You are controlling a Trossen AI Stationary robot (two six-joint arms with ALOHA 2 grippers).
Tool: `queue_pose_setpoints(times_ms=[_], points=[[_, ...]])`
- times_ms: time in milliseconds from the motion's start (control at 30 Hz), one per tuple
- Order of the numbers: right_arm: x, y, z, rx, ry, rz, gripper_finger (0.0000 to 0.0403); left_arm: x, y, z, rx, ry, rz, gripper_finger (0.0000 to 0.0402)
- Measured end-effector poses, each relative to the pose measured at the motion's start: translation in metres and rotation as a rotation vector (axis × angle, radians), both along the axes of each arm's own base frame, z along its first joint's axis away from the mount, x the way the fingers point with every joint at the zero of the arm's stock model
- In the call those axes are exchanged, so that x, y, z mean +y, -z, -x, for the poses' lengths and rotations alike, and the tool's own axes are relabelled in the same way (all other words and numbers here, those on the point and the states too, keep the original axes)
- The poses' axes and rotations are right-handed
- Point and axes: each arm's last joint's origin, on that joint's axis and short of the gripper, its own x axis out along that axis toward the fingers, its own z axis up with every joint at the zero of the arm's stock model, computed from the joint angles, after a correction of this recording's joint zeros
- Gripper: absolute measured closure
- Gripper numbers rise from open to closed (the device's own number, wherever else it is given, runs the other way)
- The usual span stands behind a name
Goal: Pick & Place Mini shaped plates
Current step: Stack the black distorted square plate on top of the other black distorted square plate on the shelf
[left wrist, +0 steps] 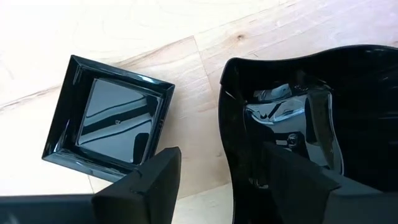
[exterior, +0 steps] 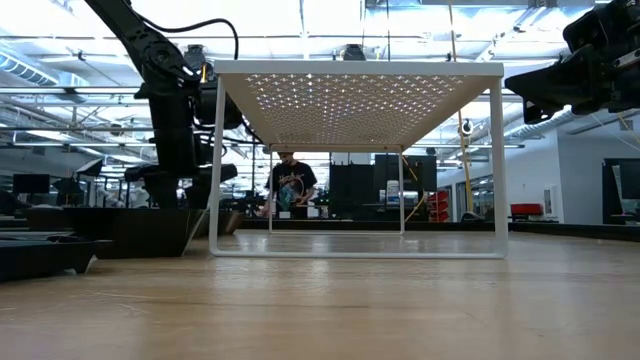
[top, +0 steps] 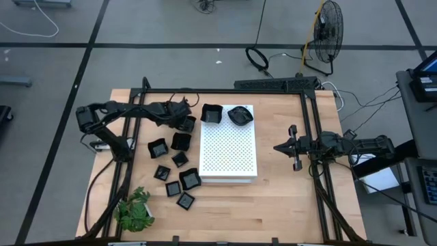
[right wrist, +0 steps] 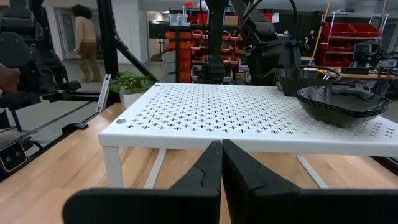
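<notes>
Several glossy black mini plates (top: 181,141) rest flat on the wood left of the white perforated board (top: 229,154). A square plate (top: 210,113) and a rounded one (top: 239,115) sit on the board's far end. My left gripper (top: 186,121) is over the table just left of the board's far corner, open. In its wrist view the gripper (left wrist: 217,152) straddles the rim (left wrist: 225,118) of a wavy-edged dish (left wrist: 348,93): one finger over the bowl, one outside over the wood. A square plate (left wrist: 109,118) lies beside it. My right gripper (top: 283,147) waits right of the board, shut (right wrist: 221,149). My left gripper stands with one finger (left wrist: 292,180) over the inside of the wavy-edged dish and the other (left wrist: 149,180) outside it, coming from above. I cannot tell whether either finger touches the rim. The dish lies flat on the table.
A small potted plant (top: 133,208) stands near the table's near left corner. The dark frame rails (top: 130,137) run along the table's left and right sides. Bare wood lies near the board's near side and to its right. A person (exterior: 290,185) is in the room behind.
</notes>
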Motion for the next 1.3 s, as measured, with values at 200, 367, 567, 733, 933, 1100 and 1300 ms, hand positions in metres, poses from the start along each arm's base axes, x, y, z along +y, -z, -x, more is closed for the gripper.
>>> queue_pose_setpoints(times_ms=[200,367,567,733,933,1100,1300], points=[[0.000,0.000,0.000,0.000,0.000,0.000,0.0403,0.000,0.000,0.000,0.006,0.024,0.001,0.0243],[0.000,0.000,0.000,0.000,0.000,0.000,0.0403,0.000,0.000,0.000,0.010,0.035,-0.001,0.0294],[0.000,0.000,0.000,0.000,0.000,0.000,0.0403,0.000,0.000,0.000,0.026,0.080,-0.007,0.0336],[0.000,0.000,0.000,0.000,0.000,0.000,0.0403,0.000,0.000,0.000,0.032,0.104,-0.011,0.0382],[0.000,0.000,0.000,0.000,0.000,0.000,0.0403,0.000,-0.008,0.002,0.040,0.112,-0.066,0.0389],[0.000,0.000,0.000,0.000,0.000,0.000,0.0403,0.000,-0.032,0.009,0.023,0.089,-0.208,0.0397],[0.000,0.000,0.000,0.000,0.000,0.000,0.0403,-0.007,-0.072,0.025,-0.051,0.057,-0.390,0.0389]])
